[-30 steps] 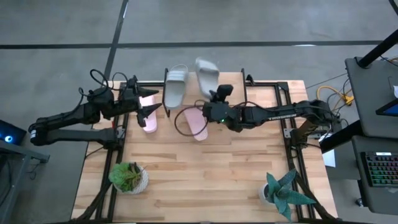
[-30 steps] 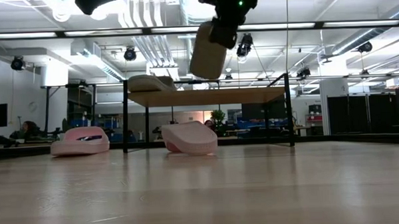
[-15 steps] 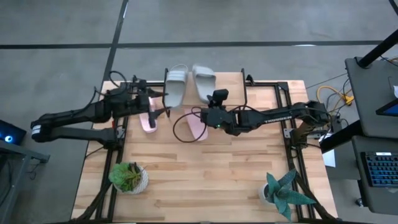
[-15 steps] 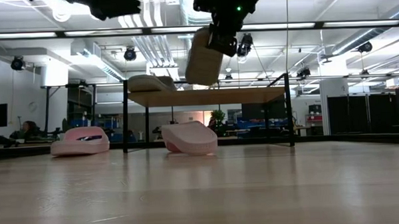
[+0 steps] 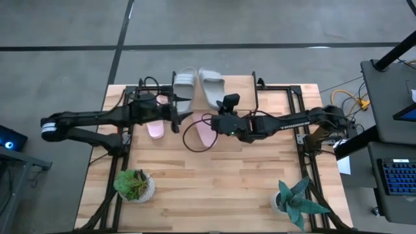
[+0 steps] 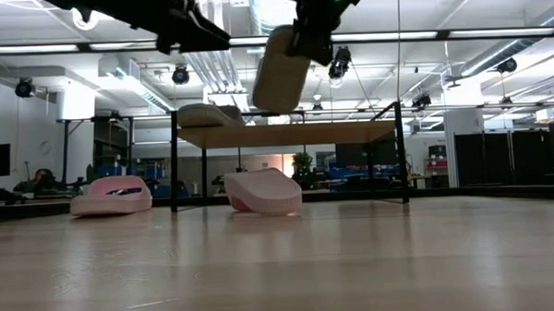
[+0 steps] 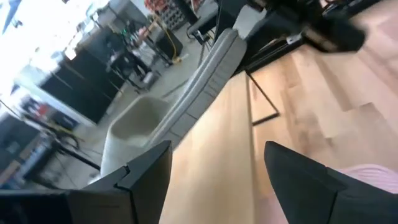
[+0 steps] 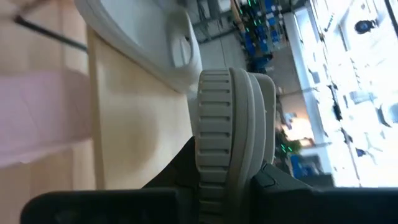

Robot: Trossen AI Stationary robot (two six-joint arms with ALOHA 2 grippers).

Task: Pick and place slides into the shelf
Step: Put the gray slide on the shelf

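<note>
Right end effector pinches a light grey slide above the shelf.

Held at one end between the dark fingers, that slide hangs tilted over the shelf's wooden plank top in the low view, clear of the plank, just beside the other light grey slide, which lies flat on the shelf near its left end. Left end effector is spread wide and grips nothing; it hovers above the desk in front of the shelf, close to the resting grey slide. Two pink slides sit on the desk: one under the left arm by the shelf's left leg, the other below the right end effector. Two potted plants stand at the desk's near corners.
</note>
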